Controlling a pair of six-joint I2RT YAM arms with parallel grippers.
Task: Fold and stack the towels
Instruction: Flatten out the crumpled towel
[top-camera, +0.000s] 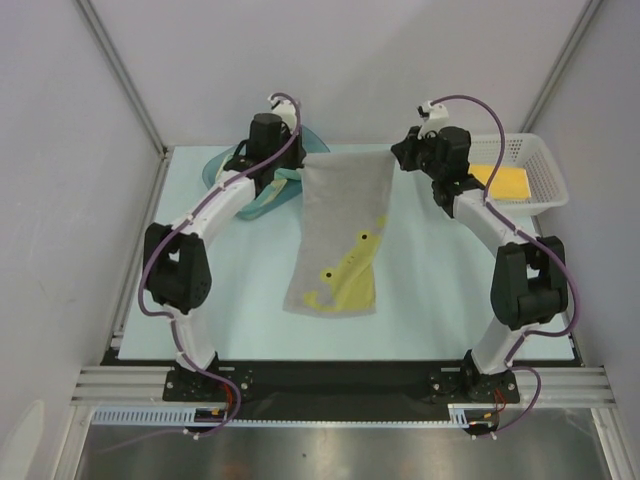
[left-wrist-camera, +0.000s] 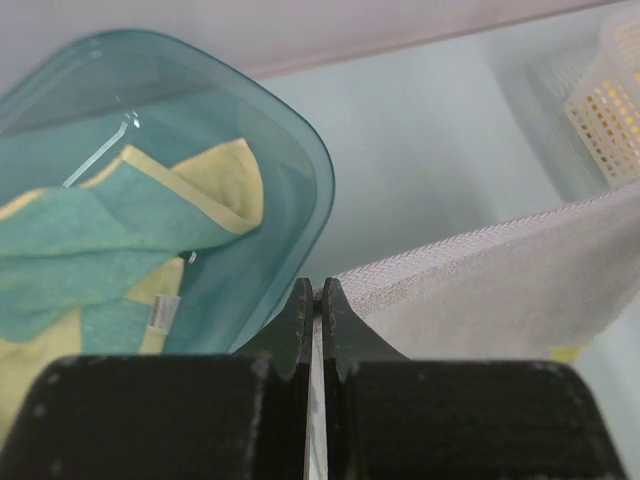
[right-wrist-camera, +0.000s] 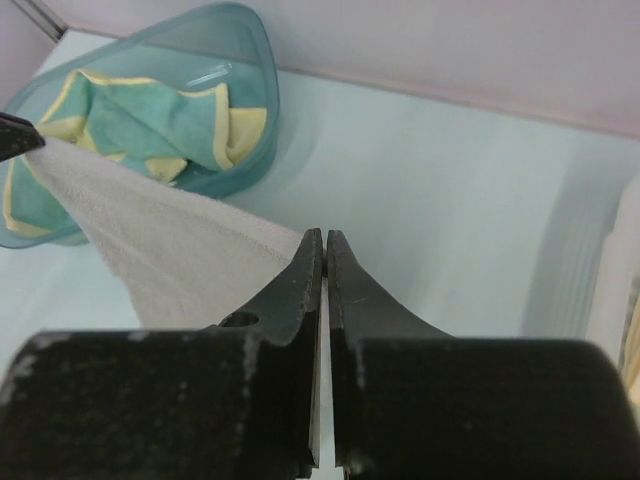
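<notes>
Above the middle of the table (top-camera: 250, 300), a pale towel (top-camera: 340, 230) hangs stretched between both grippers.

From the top camera, the towel is grey-cream with a yellow-green figure low on its front. Its upper edge is pulled taut and its lower end lies on the table surface. The left gripper (top-camera: 304, 159) pinches the upper left corner and the right gripper (top-camera: 394, 152) the upper right, with both arms reaching forward and bent at the elbow. A yellow towel (top-camera: 505, 182) lies in the white mesh basket (top-camera: 548, 165) at far right. In the left wrist view, the jaws are clamped on the towel's hem, beside the teal tub (left-wrist-camera: 312, 170), which holds teal-and-yellow towels (left-wrist-camera: 110, 240). In the right wrist view, the jaws are pressed together on the opposite corner, and the cloth runs away toward the tub.
</notes>
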